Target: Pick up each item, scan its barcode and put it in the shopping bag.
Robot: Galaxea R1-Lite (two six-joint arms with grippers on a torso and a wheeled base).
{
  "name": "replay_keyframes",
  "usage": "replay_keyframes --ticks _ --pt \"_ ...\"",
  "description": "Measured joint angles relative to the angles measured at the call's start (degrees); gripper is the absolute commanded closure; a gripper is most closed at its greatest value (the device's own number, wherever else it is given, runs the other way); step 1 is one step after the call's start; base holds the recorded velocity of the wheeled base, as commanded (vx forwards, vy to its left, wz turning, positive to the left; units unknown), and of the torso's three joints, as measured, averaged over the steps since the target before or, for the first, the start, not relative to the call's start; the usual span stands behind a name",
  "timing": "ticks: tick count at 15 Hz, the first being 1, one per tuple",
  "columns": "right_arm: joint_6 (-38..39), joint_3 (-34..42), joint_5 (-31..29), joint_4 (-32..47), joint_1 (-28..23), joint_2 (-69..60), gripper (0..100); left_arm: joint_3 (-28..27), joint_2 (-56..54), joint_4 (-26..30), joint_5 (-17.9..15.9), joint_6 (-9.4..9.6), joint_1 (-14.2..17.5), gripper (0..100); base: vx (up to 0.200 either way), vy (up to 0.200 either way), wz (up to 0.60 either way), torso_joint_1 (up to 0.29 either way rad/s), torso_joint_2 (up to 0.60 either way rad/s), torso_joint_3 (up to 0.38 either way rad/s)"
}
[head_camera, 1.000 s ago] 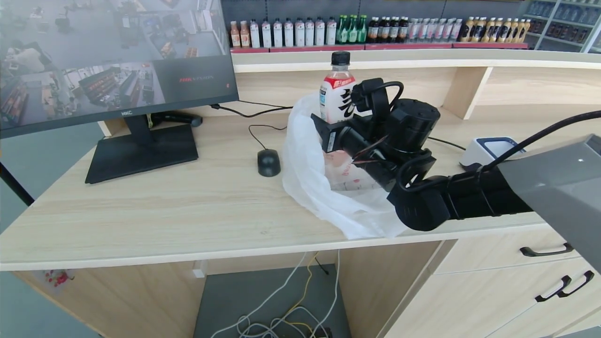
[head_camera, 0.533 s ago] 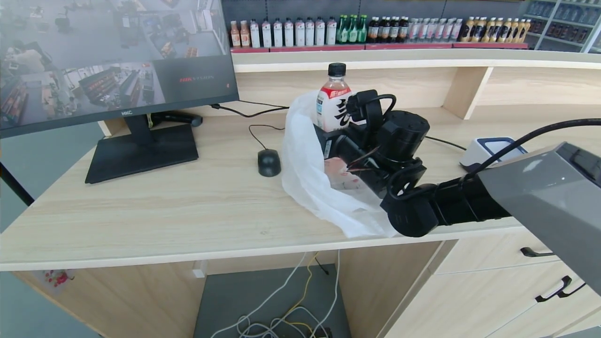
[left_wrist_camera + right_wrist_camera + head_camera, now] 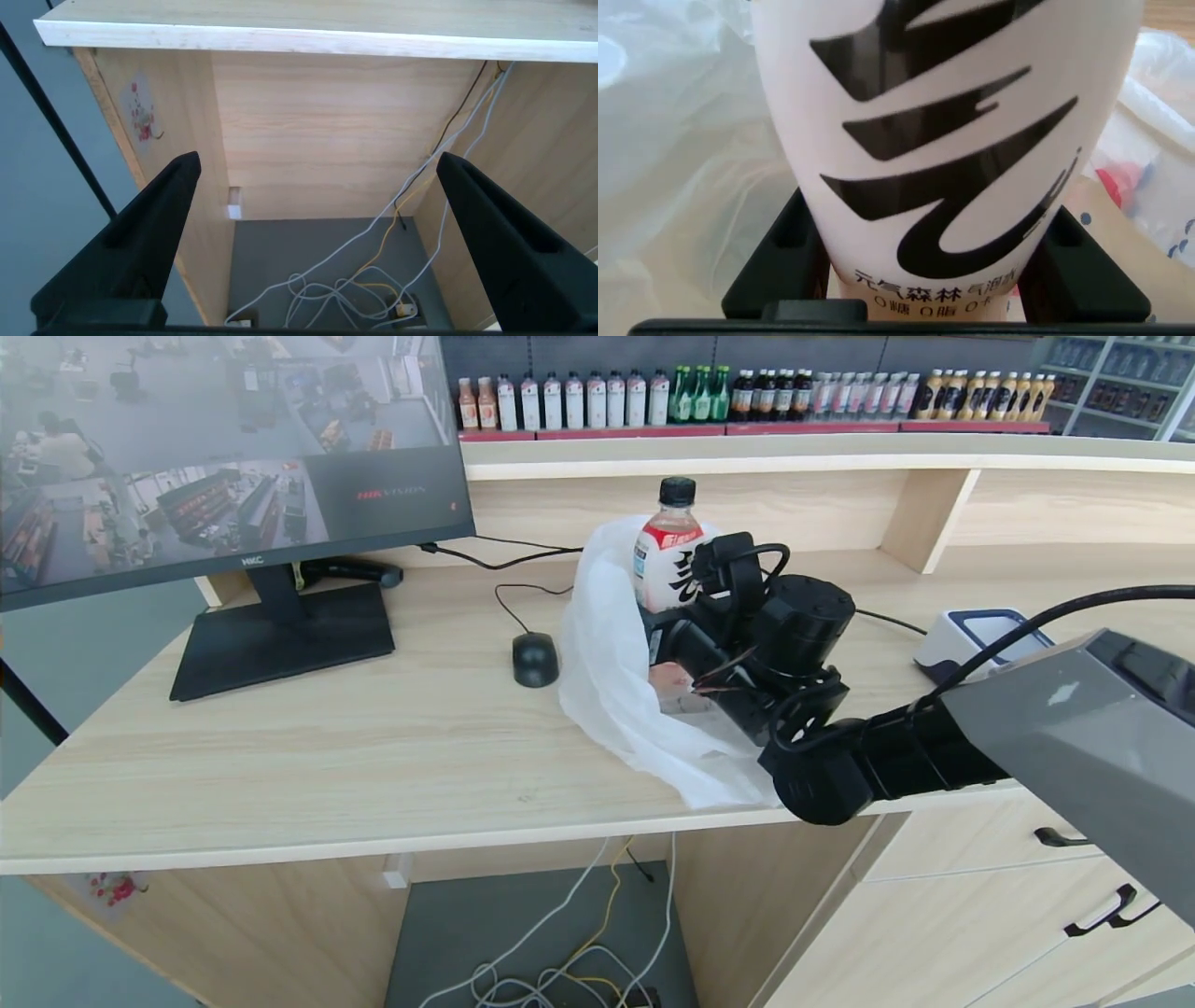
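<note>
The right claw (image 3: 665, 616) is clamped on the lower body of the bottle (image 3: 668, 555), one black finger pressed against each side. It holds the bottle upright in the open mouth of the white bag (image 3: 607, 700) on the desk (image 3: 327, 747), above a pinkish pack (image 3: 680, 689) lying inside. The left claw (image 3: 318, 233) is in front of the desk's front edge, spread wide with nothing in it, while a mouse (image 3: 534, 659) sits just left of the bag and a scanner (image 3: 971, 637) well to its right.
</note>
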Motion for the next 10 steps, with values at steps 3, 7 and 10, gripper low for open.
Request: replay_keyframes --ticks 3,7,10 --pt "-0.02 2.47 0.00 -1.87 0.00 -0.05 100 0.00 0.00 0.00 0.00 0.00 0.00 0 0.000 0.000 0.00 0.000 0.00 0.000" --pt "0.07 3.91 0.05 -2.63 0.00 -0.13 100 0.00 0.00 0.00 0.00 0.00 0.00 0 0.000 0.000 0.00 0.000 0.00 0.000" --pt "0.09 4.00 0.06 -2.62 0.09 -0.16 100 0.00 0.00 0.00 0.00 0.02 0.00 0 0.000 0.000 0.00 0.000 0.00 0.000"
